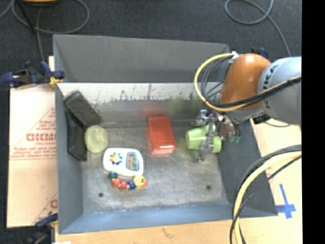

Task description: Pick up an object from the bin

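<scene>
Grey bin (167,187) holds a red block (161,134) near the green cylinder (195,139) clamped in the pincer (207,140).

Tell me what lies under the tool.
A green cylinder lies under the tool, at the right of the bin. The tool covers its middle, and the floor beneath is hidden.

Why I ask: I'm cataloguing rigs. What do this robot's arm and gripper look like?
The arm is silver-grey with dark lettering, its wrist under a rounded orange cover. Yellow and black cables loop around it. The gripper is small, grey metal.
</scene>
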`<move>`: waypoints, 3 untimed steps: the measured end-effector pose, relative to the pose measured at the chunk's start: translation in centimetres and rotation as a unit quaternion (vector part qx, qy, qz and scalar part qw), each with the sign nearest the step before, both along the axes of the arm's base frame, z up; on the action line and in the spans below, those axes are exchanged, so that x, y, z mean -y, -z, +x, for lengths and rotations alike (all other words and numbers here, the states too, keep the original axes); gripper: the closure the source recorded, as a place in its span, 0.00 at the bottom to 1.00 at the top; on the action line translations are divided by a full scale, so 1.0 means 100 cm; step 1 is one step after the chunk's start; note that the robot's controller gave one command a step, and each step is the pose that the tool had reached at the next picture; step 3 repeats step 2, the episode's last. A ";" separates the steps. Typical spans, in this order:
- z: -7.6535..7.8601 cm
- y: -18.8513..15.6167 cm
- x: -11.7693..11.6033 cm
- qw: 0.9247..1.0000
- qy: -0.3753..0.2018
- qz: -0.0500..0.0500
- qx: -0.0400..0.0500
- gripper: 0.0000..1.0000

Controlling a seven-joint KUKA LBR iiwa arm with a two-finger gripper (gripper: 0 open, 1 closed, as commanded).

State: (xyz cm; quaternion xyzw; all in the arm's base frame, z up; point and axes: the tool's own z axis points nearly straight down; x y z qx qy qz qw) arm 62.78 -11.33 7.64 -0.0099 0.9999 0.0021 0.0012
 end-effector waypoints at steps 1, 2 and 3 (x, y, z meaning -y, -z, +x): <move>-0.003 -0.003 -0.003 1.000 -0.002 -0.002 0.001 0.00; 0.002 -0.003 -0.002 1.000 -0.001 0.000 0.001 1.00; 0.002 -0.003 -0.002 1.000 -0.001 0.000 0.001 1.00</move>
